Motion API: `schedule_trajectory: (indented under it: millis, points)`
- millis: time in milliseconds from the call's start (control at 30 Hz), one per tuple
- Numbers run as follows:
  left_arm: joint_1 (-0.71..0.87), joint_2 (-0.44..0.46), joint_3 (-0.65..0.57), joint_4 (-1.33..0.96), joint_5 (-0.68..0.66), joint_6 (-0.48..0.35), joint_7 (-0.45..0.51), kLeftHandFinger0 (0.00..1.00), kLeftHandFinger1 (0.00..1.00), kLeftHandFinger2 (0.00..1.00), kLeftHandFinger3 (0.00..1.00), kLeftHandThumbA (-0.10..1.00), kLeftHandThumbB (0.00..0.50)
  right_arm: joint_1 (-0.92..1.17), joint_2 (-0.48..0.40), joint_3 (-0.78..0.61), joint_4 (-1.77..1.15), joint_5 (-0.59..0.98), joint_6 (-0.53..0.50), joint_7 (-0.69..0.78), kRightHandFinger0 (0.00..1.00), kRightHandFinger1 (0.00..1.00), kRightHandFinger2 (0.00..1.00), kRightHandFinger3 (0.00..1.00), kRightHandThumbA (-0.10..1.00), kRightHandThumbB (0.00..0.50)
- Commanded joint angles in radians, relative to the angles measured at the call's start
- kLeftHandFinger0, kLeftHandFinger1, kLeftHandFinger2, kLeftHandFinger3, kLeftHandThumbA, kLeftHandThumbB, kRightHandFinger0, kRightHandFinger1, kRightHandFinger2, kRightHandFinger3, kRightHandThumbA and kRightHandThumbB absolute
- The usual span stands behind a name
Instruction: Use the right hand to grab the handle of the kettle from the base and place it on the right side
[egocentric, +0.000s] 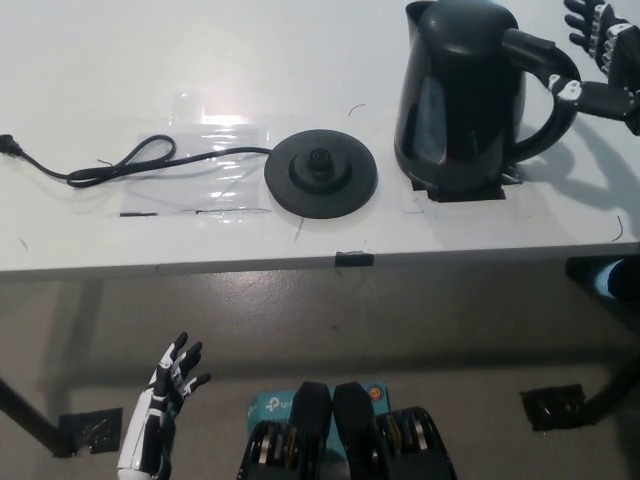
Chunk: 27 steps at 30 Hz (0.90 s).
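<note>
Right robot hand (600, 50) spread beside upright glossy black kettle (462, 95)

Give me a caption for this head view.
Black kettle stands right of its base; open right hand beside the handle.

A: Furniture?
B: One white table (120, 60) across the upper part of the view, front edge running left to right. Glare patch on its top, left of centre.
A: Underneath?
B: Grey floor (420, 330). Dark table leg with foot (560, 405) lower right, another dark leg (25, 415) lower left.
</note>
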<state>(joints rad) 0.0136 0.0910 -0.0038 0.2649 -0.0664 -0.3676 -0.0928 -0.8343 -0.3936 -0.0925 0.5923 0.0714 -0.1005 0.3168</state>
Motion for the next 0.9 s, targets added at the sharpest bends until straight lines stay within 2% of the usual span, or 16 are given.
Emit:
schedule_trajectory:
  millis: [0,67,133,167,200,267,333,400,500,533,567,600,667,733,833,867]
  points:
    - [-0.008,0.012,-0.002,-0.016,-0.01,-0.038,-0.023,0.91,1.0,0.98,1.0,1.0,0.5,0.052,-0.028,-0.07,-0.185,0.036,-0.025,-0.061,1.0,1.0,1.0,1.0,0.89,0.5]
    - [-0.015,0.013,0.003,-0.019,-0.017,-0.026,-0.021,0.93,1.0,0.97,1.0,1.0,0.5,0.095,-0.008,-0.118,-0.318,0.005,-0.049,-0.144,1.0,1.0,1.0,1.0,1.0,0.5]
    - [-0.021,0.018,0.004,-0.015,-0.015,-0.032,-0.022,0.93,1.0,0.98,1.0,1.0,0.5,0.144,0.023,-0.166,-0.461,-0.014,-0.06,-0.208,1.0,1.0,1.0,1.0,1.0,0.5]
    - [-0.023,0.021,0.004,-0.014,-0.015,-0.036,-0.024,0.93,1.0,0.99,1.0,1.0,0.498,0.184,0.062,-0.209,-0.578,0.027,-0.082,-0.231,1.0,1.0,1.0,1.0,1.0,0.419]
    - [-0.029,0.024,0.004,-0.014,-0.008,-0.037,-0.022,0.93,1.0,1.0,1.0,1.0,0.493,0.225,0.103,-0.235,-0.71,0.016,-0.085,-0.266,1.0,1.0,1.0,1.0,1.0,0.451]
    - [-0.036,0.028,0.004,-0.024,-0.002,-0.027,-0.02,0.93,1.0,1.0,1.0,1.0,0.488,0.297,0.169,-0.253,-0.908,-0.04,-0.1,-0.305,1.0,1.0,1.0,1.0,1.0,0.427]
    - [-0.052,0.031,0.005,-0.024,-0.004,-0.02,-0.021,0.95,1.0,1.0,1.0,1.0,0.485,0.391,0.241,-0.23,-1.087,-0.057,-0.094,-0.302,1.0,1.0,1.0,1.0,1.0,0.441]
    - [-0.063,0.03,0.007,-0.013,-0.002,-0.022,-0.018,0.96,1.0,1.0,1.0,1.0,0.487,0.516,0.305,-0.174,-1.195,-0.097,-0.151,-0.267,1.0,1.0,1.0,1.0,1.0,0.455]
    - [-0.082,0.031,0.004,0.001,0.0,-0.036,-0.022,0.97,1.0,1.0,1.0,1.0,0.487,0.67,0.386,-0.117,-1.203,-0.231,-0.318,-0.239,1.0,1.0,1.0,1.0,1.0,0.423]
    - [-0.087,0.031,0.001,0.002,0.0,-0.042,-0.026,0.97,1.0,1.0,1.0,1.0,0.474,0.71,0.391,-0.093,-1.177,-0.25,-0.356,-0.24,1.0,1.0,1.0,1.0,1.0,0.32]
    - [-0.088,0.031,-0.002,-0.008,0.003,-0.035,-0.026,0.97,1.0,1.0,1.0,1.0,0.481,0.753,0.405,-0.066,-1.146,-0.263,-0.369,-0.239,1.0,1.0,1.0,1.0,1.0,0.261]
    - [-0.087,0.033,-0.005,-0.019,0.001,-0.031,-0.031,0.97,1.0,1.0,1.0,1.0,0.482,0.791,0.411,-0.048,-1.107,-0.271,-0.369,-0.224,1.0,1.0,1.0,1.0,1.0,0.255]
    - [-0.086,0.034,-0.008,-0.021,0.004,-0.028,-0.033,0.98,1.0,1.0,1.0,1.0,0.498,0.832,0.422,-0.037,-1.038,-0.264,-0.369,-0.217,1.0,1.0,1.0,1.0,1.0,0.3]
    - [-0.085,0.035,-0.013,-0.023,0.008,-0.027,-0.037,0.99,1.0,1.0,1.0,1.0,0.5,0.856,0.426,-0.028,-0.95,-0.255,-0.369,-0.233,1.0,1.0,1.0,1.0,1.0,0.307]
    - [-0.084,0.042,-0.025,-0.024,0.003,-0.036,-0.054,1.0,1.0,1.0,1.0,1.0,0.5,0.883,0.42,-0.007,-0.821,-0.245,-0.369,-0.24,1.0,1.0,1.0,1.0,1.0,0.232]
    - [-0.081,0.043,-0.03,-0.023,0.0,-0.041,-0.06,1.0,1.0,1.0,1.0,1.0,0.5,0.886,0.414,-0.004,-0.785,-0.237,-0.369,-0.238,1.0,1.0,1.0,1.0,1.0,0.225]
